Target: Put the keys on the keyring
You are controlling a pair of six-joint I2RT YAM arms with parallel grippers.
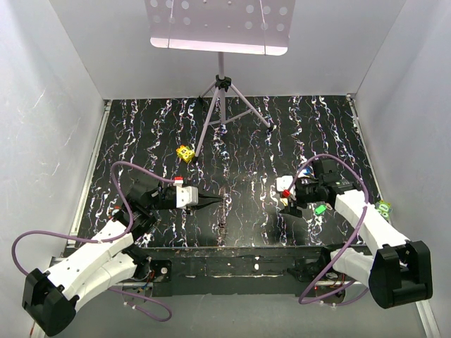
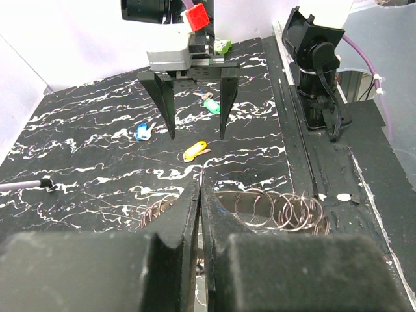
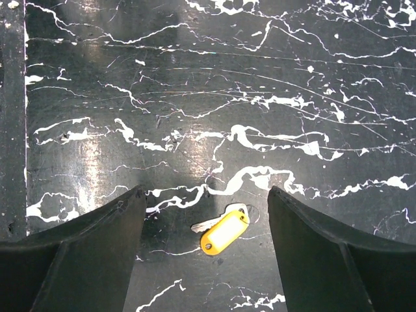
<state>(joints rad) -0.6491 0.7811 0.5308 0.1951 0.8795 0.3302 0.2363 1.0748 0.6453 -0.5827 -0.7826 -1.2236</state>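
Note:
My left gripper (image 2: 200, 190) (image 1: 220, 201) is shut high over the table. The keyring (image 2: 281, 211), a row of thin wire coils, fans out on both sides of its closed fingers and looks pinched between them. My right gripper (image 3: 205, 195) (image 2: 195, 133) (image 1: 287, 206) hangs open above a yellow-tagged key (image 3: 224, 231) (image 2: 195, 151) that lies flat on the table between its fingers, untouched. More keys lie beyond: a blue one (image 2: 143, 132) and a green one (image 2: 211, 105) (image 1: 320, 209).
A yellow dotted cube (image 1: 185, 153) sits at mid-left near a tripod leg (image 1: 210, 120). A small green item (image 1: 384, 208) lies past the table's right edge. A raised black rail (image 1: 232, 253) runs along the near edge, with white walls on three sides.

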